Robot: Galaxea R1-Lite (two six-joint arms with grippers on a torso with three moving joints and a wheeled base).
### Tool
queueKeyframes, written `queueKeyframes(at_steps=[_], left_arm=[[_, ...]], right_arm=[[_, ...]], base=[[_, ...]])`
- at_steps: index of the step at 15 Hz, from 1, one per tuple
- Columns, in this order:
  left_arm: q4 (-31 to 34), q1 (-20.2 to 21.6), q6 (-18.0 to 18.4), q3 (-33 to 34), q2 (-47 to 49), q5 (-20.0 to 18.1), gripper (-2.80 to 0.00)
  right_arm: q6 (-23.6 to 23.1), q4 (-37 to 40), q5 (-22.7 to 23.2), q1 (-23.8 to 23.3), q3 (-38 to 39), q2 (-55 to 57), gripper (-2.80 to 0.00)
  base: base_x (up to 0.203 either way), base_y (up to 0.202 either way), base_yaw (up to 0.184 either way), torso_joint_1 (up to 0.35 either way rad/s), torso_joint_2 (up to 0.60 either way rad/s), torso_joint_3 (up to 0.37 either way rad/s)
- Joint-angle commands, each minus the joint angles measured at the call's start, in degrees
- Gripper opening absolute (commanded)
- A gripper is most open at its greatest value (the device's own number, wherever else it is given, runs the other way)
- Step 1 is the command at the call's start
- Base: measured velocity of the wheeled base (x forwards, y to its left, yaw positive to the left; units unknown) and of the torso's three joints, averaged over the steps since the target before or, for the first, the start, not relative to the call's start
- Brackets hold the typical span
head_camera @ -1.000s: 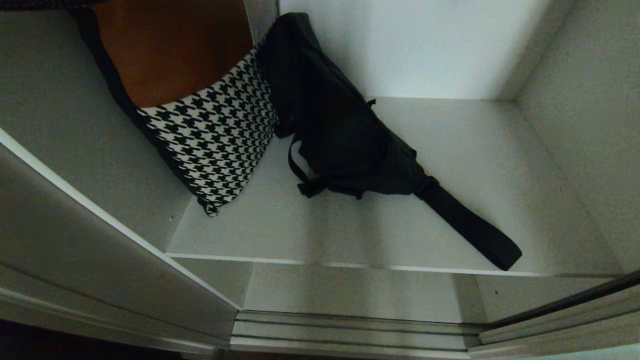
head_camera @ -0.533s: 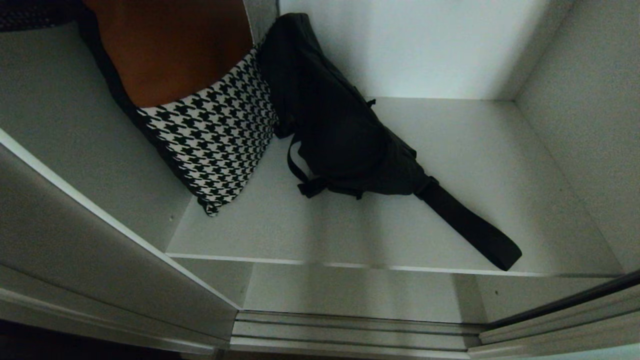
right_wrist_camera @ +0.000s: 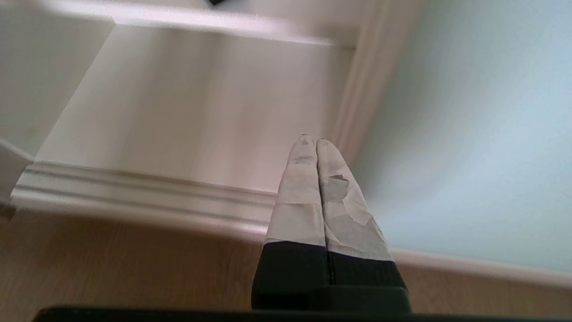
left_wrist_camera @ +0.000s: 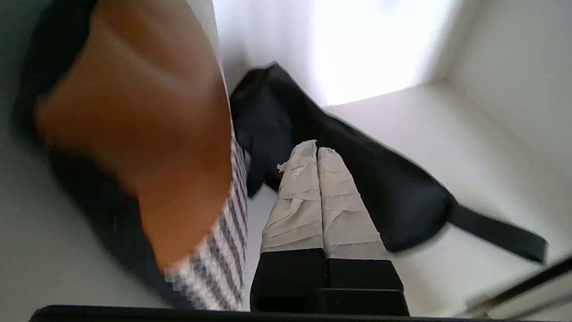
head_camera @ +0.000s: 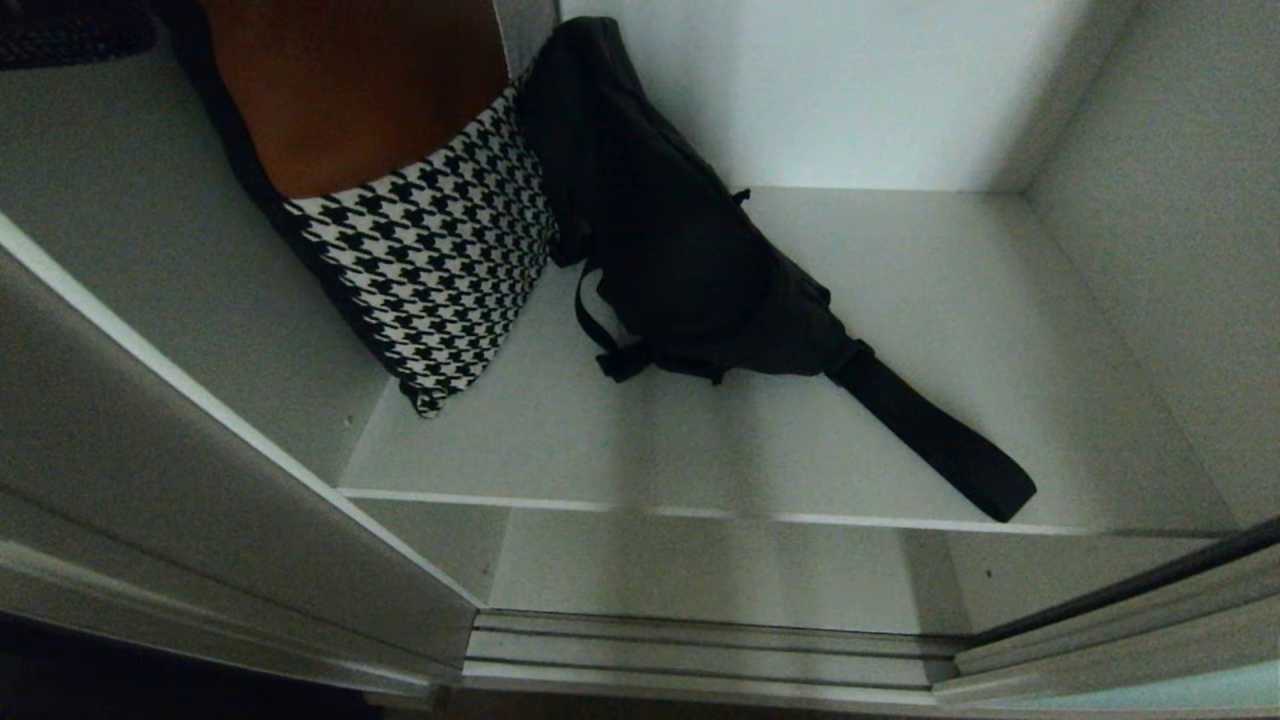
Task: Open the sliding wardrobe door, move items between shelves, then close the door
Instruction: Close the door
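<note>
The wardrobe stands open in the head view; the upper shelf [head_camera: 900,330] carries both bags, and a lower shelf [head_camera: 700,575] shows below its pale front edge, with the ribbed silver floor track [head_camera: 700,650] nearest of all. The houndstooth bag [head_camera: 430,270] leans at the far left against the left wall, its orange-brown inside turned upward; the black pouch bag [head_camera: 680,270] lies just to its right, touching it, its upper end propped against the back wall and its wide strap [head_camera: 930,430] running out to the near right, the strap's tip close to the shelf's front edge. Only a dark part of the left arm shows in the head view, at the top left corner.

In the left wrist view the left claw [left_wrist_camera: 317,150] hangs above the black pouch bag [left_wrist_camera: 380,188], its taped fingers pressed together and pinching nothing; whether it touches the pouch cannot be told; the houndstooth bag [left_wrist_camera: 147,156] sits beside it.

The right claw [right_wrist_camera: 311,139] is parked low before the wardrobe, fingers pressed together, empty; the frosted blue-green sliding wardrobe door [right_wrist_camera: 469,134] stands beside it, above a wooden floor [right_wrist_camera: 111,264].
</note>
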Motion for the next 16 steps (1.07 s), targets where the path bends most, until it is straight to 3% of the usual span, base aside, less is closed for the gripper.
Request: queueKeyframes(at_steps=[1, 8, 12, 16], left_arm=[[-0.23, -0.04, 0.16, -0.46, 0.35, 0.07, -2.80], [-0.05, 0.20, -0.25, -0.47, 0.35, 0.16, -2.80], [0.36, 1.39, -3.50, -0.36, -1.53, 0.24, -2.80], [3.46, 8.16, -2.58, 6.10, -8.94, 0.07, -2.80]], right_arm=[[0.01, -0.02, 0.00, 0.02, 0.00, -0.01, -2.80], [0.01, -0.02, 0.00, 0.02, 0.00, -0.01, -2.80], [0.01, -0.02, 0.00, 0.02, 0.00, -0.01, -2.80], [0.01, -0.02, 0.00, 0.02, 0.00, -0.01, -2.80]], base=[[-0.194, 0.000, -0.002, 0.002, 0.00, 0.002], [-0.198, 0.000, -0.001, 0.000, 0.00, 0.004], [-0.130, 0.000, -0.003, 0.002, 0.00, 0.001], [0.000, 0.000, 0.000, 0.000, 0.00, 0.000]])
